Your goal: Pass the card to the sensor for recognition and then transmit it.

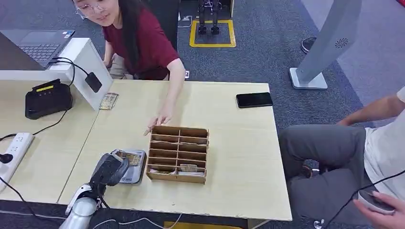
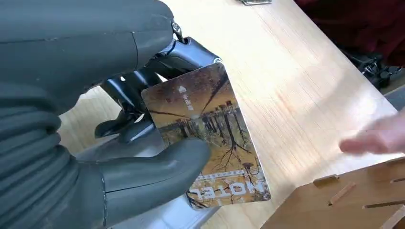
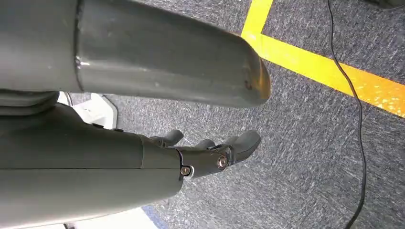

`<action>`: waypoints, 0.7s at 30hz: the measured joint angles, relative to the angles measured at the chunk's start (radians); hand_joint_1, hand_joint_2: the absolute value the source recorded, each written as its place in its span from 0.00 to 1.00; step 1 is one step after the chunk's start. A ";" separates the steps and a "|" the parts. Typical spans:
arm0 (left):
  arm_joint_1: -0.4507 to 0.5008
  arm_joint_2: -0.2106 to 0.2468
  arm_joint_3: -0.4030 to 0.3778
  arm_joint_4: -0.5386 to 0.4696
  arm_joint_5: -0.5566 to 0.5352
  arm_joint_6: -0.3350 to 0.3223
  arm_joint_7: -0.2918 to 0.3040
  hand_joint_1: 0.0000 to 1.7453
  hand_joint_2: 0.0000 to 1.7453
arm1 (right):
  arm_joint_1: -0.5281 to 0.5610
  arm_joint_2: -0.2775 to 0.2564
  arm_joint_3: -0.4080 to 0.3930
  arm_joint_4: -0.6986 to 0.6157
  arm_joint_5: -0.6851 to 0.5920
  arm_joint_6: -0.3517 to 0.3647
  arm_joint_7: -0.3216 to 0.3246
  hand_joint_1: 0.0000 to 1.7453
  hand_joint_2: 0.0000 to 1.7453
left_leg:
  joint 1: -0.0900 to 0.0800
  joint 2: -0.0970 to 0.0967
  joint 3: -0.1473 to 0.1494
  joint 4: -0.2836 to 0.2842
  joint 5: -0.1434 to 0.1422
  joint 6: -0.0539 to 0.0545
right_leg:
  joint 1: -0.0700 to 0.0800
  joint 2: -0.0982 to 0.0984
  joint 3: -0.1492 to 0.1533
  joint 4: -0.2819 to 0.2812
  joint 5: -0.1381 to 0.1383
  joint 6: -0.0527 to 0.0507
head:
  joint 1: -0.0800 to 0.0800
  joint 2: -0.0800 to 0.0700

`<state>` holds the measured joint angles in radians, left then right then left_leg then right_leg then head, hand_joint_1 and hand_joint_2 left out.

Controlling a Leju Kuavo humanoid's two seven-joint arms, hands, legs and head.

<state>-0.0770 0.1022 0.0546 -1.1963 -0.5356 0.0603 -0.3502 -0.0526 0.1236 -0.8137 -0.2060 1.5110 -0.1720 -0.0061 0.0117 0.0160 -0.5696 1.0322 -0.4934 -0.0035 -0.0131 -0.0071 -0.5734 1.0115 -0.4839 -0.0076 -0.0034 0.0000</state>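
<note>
Head view looks down on one left hand [image 1: 111,169] over one grey sensor pad [image 1: 135,167] at the near edge of a pale wooden table [image 1: 239,157]. Left wrist view shows that hand [image 2: 90,143] pinching one card [image 2: 207,138] between the thick thumb and the darker fingers [image 2: 129,95]; the card is printed with bare trees and water, and it sits tilted just above the sensor's grey surface [image 2: 157,214]. Just beside the sensor stands one wooden slotted rack [image 1: 177,153], divided into two columns of compartments, with at least one card [image 1: 188,168] lying in a near compartment. A second loose card [image 1: 108,100] lies farther off on the table, near a white stand [image 1: 88,67]. One black phone [image 1: 254,99] rests near the far right corner.

Two people are present: one in a dark red top leans over the far edge with a hand [image 1: 161,120] touching down just behind the rack, and one sits at the right, holding a small device [image 1: 375,202].

Right wrist view shows the right hand [image 3: 210,152] hanging over grey carpet [image 3: 305,143] with a yellow line [image 3: 325,71]; its fingers are loosely apart and hold nothing.

A second table to the left carries one black terminal [image 1: 47,99], one white power strip [image 1: 16,150] and one laptop [image 1: 40,45]. Grey carpet covers the room's floor.
</note>
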 joint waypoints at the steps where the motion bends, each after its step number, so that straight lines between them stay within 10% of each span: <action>1: 0.000 0.000 0.000 0.000 0.000 0.000 -0.003 1.00 1.00 | 0.000 0.000 0.000 0.000 0.000 0.000 0.000 0.00 0.00 | 0.000 0.000 0.000 0.000 0.000 0.000 | 0.000 0.000 0.000 0.000 0.000 0.000 | 0.000 0.000; 21: 0.012 0.017 0.000 0.000 -0.114 0.045 0.018 1.00 1.00 | 0.001 0.001 -0.012 0.000 0.002 0.004 -0.001 0.00 0.00 | 0.000 0.000 0.001 0.000 0.000 0.000 | 0.000 0.000 0.001 0.000 0.000 0.000 | 0.000 0.000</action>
<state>-0.0650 0.1194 0.0546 -1.1967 -0.6500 0.1056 -0.3323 -0.0520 0.1247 -0.8259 -0.2060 1.5129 -0.1679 -0.0072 0.0117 0.0158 -0.5690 1.0322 -0.4934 -0.0035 -0.0131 -0.0073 -0.5726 1.0115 -0.4839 -0.0076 -0.0034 -0.0004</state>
